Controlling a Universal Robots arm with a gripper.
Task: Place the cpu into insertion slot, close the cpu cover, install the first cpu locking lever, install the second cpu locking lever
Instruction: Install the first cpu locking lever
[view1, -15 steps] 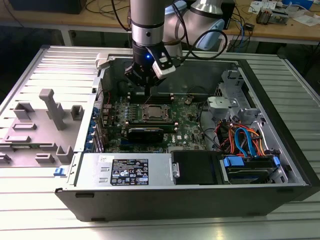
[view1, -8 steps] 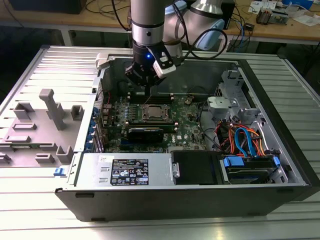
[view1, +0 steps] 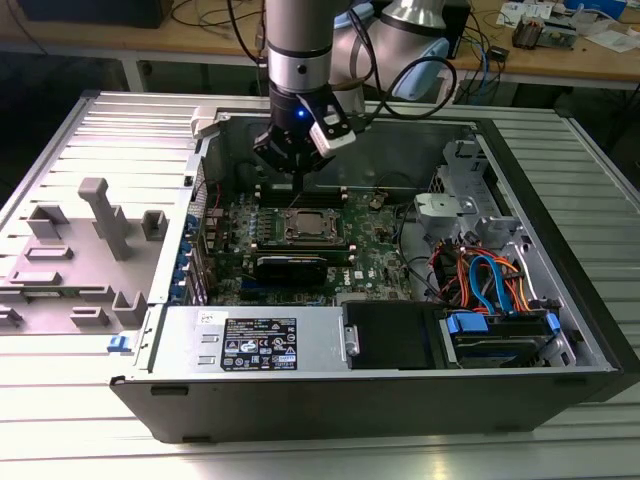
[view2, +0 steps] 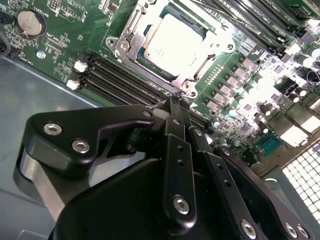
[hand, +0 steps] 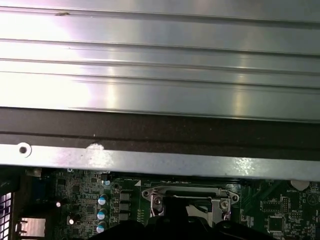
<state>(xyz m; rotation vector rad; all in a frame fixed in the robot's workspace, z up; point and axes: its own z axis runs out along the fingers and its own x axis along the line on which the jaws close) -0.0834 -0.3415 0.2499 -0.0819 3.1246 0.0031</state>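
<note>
The cpu (view2: 170, 42) lies flat in the insertion slot (view2: 125, 46) on the green motherboard, its silver top showing through the window of the cpu cover (view2: 214, 46), which lies down around it. In the exterior view the cpu (view1: 305, 225) sits mid-board inside the open computer case. My gripper (view1: 298, 186) hangs just above the socket's far edge. In the second wrist view its black fingers (view2: 176, 145) run together to a point, and the gripper (view2: 173, 103) is shut beside a socket corner (view2: 186, 89). A thin wire lever (view2: 156, 105) passes by the tips; whether it is held is unclear.
Long black memory slots (view2: 117, 80) flank the socket. A coin battery (view2: 30, 21) sits near the board's edge. A black graphics card (view1: 290, 266), a power supply (view1: 255, 340) and a drive bay with blue cables (view1: 495, 290) fill the case. Grey fixtures (view1: 100, 215) stand at the exterior view's left.
</note>
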